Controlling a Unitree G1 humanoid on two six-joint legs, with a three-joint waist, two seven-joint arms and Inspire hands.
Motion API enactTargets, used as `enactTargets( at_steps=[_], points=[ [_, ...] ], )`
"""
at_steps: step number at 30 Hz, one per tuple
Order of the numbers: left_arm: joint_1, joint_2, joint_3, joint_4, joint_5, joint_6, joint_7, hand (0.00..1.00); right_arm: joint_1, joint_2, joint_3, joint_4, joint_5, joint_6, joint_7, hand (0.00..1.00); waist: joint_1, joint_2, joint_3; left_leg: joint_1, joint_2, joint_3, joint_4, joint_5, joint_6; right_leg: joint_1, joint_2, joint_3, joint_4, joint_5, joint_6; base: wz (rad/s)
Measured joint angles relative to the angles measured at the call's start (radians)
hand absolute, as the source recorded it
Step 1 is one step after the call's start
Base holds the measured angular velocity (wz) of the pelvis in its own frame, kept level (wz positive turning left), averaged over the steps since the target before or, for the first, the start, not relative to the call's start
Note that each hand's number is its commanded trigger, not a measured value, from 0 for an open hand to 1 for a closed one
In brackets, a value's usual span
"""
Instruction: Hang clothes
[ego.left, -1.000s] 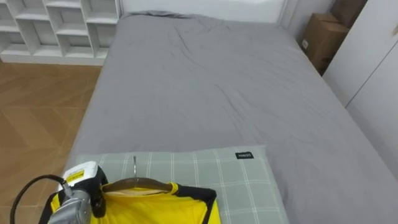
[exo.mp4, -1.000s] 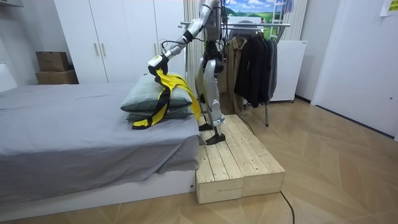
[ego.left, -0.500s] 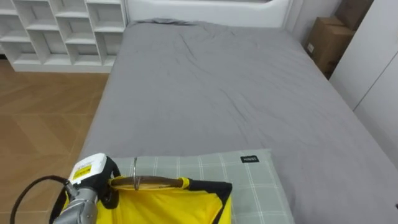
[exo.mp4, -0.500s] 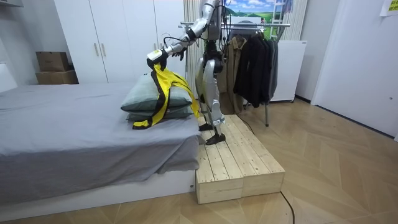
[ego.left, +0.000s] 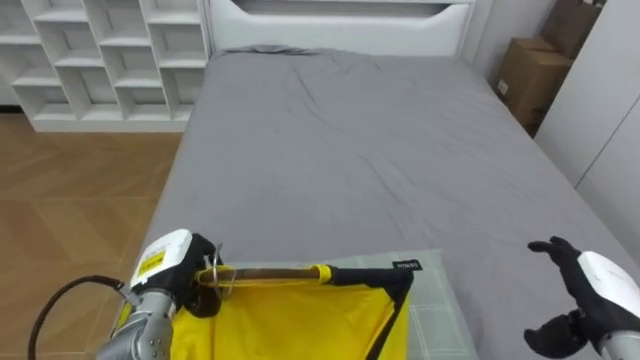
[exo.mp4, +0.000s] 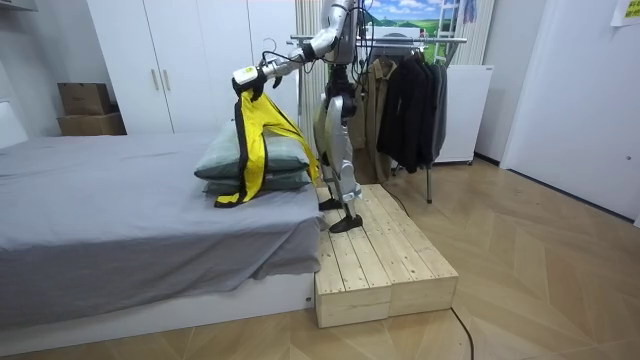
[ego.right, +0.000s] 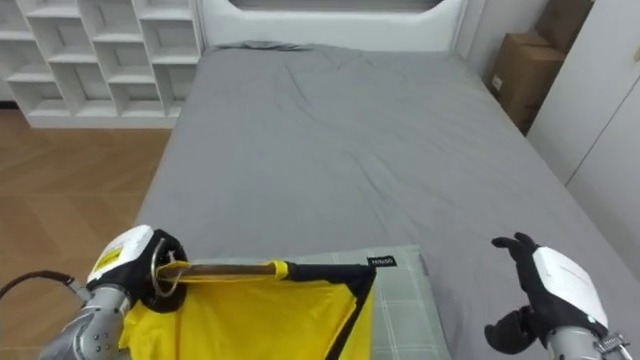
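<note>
A yellow garment with black trim (ego.left: 290, 320) hangs on a wooden hanger (ego.left: 270, 272), lifted above the green checked pillow (ego.left: 432, 300) at the foot of the bed. My left hand (ego.left: 175, 275) is curled round the hanger at its metal hook. In the room view the left hand (exo.mp4: 247, 78) holds the garment (exo.mp4: 255, 135) high over the stacked pillows (exo.mp4: 215, 160), its lower end still resting on the bed. My right hand (ego.left: 590, 290) hovers at the lower right with relaxed fingers and holds nothing. I stand on a wooden platform (exo.mp4: 380, 260) beside the bed.
The grey bed (ego.left: 350, 150) stretches ahead, with white cube shelves (ego.left: 100, 50) at its left and a cardboard box (ego.left: 525, 70) at its right. Behind me stands a clothes rack (exo.mp4: 420, 40) with dark clothes (exo.mp4: 410, 100) on it.
My left hand has lifted the hanger and garment higher off the pillows. My right hand has come up into the eye view. The head camera has tilted upward.
</note>
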Motion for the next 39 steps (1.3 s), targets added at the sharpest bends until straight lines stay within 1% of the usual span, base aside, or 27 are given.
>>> enactTargets(
  at_steps=[2,4,6,7,8,11,13,16,19,22,24,25,27,28,32,35,39],
  points=[
    [0.013,0.000,0.000,-0.063,0.003,0.000,-0.016,1.00,0.000,0.001,0.001,-0.051,-0.007,0.000,0.027,0.00,0.006,0.003,0.0002,0.001,0.000,0.003,-0.001,0.000,0.000,0.000,0.000,0.000,0.000,0.000,0.000,-0.02],
    [0.013,0.000,0.000,-0.083,0.006,-0.004,-0.023,1.00,-0.005,0.001,0.008,-0.085,-0.005,0.000,0.043,0.00,0.012,0.005,0.0009,0.004,0.001,0.008,-0.001,0.000,0.000,0.001,0.000,0.001,0.000,0.000,0.000,-0.04],
    [0.014,0.000,0.000,-0.087,-0.005,-0.006,-0.035,1.00,-0.029,0.000,0.026,-0.102,-0.005,-0.003,0.054,0.00,0.012,0.013,0.0051,0.005,0.001,0.011,-0.002,0.000,0.000,0.002,0.000,0.003,0.000,0.002,0.000,-0.05],
    [0.014,0.000,-0.003,-0.091,-0.020,-0.011,-0.050,1.00,-0.041,0.000,0.036,-0.106,-0.006,-0.005,0.061,0.00,0.010,0.020,0.0088,0.004,0.001,0.011,-0.003,0.000,0.000,0.002,0.000,0.002,0.000,0.003,0.001,0.00],
    [0.017,0.001,-0.008,-0.102,-0.039,-0.010,-0.066,1.00,-0.040,0.000,0.045,-0.119,-0.006,-0.004,0.065,0.00,0.011,0.026,0.0092,0.004,0.000,0.010,-0.005,0.000,0.000,0.000,0.000,0.002,0.000,0.003,0.001,0.00],
    [0.035,0.003,-0.011,-0.169,-0.041,-0.010,-0.099,1.00,-0.041,0.000,0.068,-0.172,-0.007,-0.001,0.076,0.00,0.015,0.041,0.0065,0.006,0.000,0.010,-0.007,0.000,0.000,-0.002,0.001,0.004,0.000,0.003,0.001,0.00],
    [0.036,0.005,-0.011,-0.202,-0.041,-0.010,-0.107,1.00,-0.041,0.000,0.072,-0.216,-0.006,-0.002,0.076,0.00,0.016,0.044,0.0060,0.007,0.000,0.010,-0.007,0.000,0.000,-0.002,0.001,0.011,0.000,0.003,0.002,-0.04],
    [0.039,0.005,-0.010,-0.239,-0.040,-0.011,-0.120,1.00,-0.045,0.000,0.071,-0.262,-0.006,-0.002,0.080,0.00,0.016,0.044,0.0060,0.019,0.000,0.020,-0.011,0.001,0.000,0.003,0.002,0.017,0.001,0.003,0.002,-0.09],
    [0.050,0.005,-0.010,-0.245,-0.039,-0.011,-0.135,1.00,-0.057,0.000,0.071,-0.269,0.002,-0.002,0.096,0.00,0.016,0.042,0.0063,0.040,-0.001,0.026,-0.024,0.001,0.000,0.014,0.003,0.027,0.000,0.002,0.004,-0.10],
    [0.051,0.004,-0.010,-0.245,-0.039,-0.011,-0.147,1.00,-0.059,0.000,0.071,-0.276,0.021,-0.002,0.111,0.00,0.017,0.038,0.0067,0.042,-0.001,0.028,-0.023,0.001,0.000,0.015,0.003,0.027,0.001,0.002,0.004,-0.02],
    [0.052,0.002,-0.010,-0.244,-0.039,-0.011,-0.155,1.00,-0.060,0.000,0.072,-0.276,0.031,-0.001,0.122,0.00,0.026,0.036,0.0075,0.051,0.000,0.037,-0.025,0.001,0.000,0.019,0.003,0.031,0.002,0.002,0.004,-0.10],
    [0.052,0.001,-0.010,-0.244,-0.039,-0.011,-0.157,1.00,-0.060,0.000,0.073,-0.276,0.040,0.001,0.135,0.00,0.036,0.032,0.0095,0.060,0.000,0.045,-0.029,0.001,0.000,0.022,0.005,0.039,0.003,0.001,0.004,-0.15],
    [0.053,0.003,-0.008,-0.244,-0.036,-0.011,-0.157,1.00,-0.061,0.000,0.073,-0.285,0.065,0.014,0.158,0.00,0.044,0.025,0.0116,0.062,0.000,0.048,-0.032,0.001,0.000,0.022,0.006,0.044,0.001,0.001,0.004,-0.05],
    [0.058,0.005,-0.008,-0.244,-0.035,-0.009,-0.157,1.00,-0.061,0.000,0.073,-0.301,0.081,0.027,0.176,0.00,0.046,0.020,0.0122,0.060,0.000,0.047,-0.032,0.001,0.000,0.022,0.007,0.045,0.000,0.001,0.004,0.00],
    [0.064,0.007,0.003,-0.246,-0.028,-0.004,-0.165,1.00,-0.062,0.000,0.068,-0.353,0.097,0.055,0.221,0.00,0.060,0.009,0.0099,0.051,0.000,0.046,-0.031,0.001,0.000,0.015,0.007,0.044,-0.002,0.001,0.003,0.00],
    [0.064,0.021,0.014,-0.252,-0.028,-0.003,-0.174,1.00,-0.076,-0.001,0.067,-0.376,0.093,0.058,0.260,0.00,0.063,0.009,0.0098,0.045,0.000,0.042,-0.029,0.001,-0.001,0.013,0.007,0.040,-0.006,0.001,0.003,0.03],
    [0.064,0.022,0.042,-0.256,-0.016,-0.003,-0.185,1.00,-0.107,-0.002,0.067,-0.378,0.086,0.058,0.305,0.00,0.065,0.009,0.0096,0.045,0.001,0.040,-0.030,0.001,-0.001,0.014,0.007,0.039,-0.007,0.001,0.003,0.00]
  ],
)
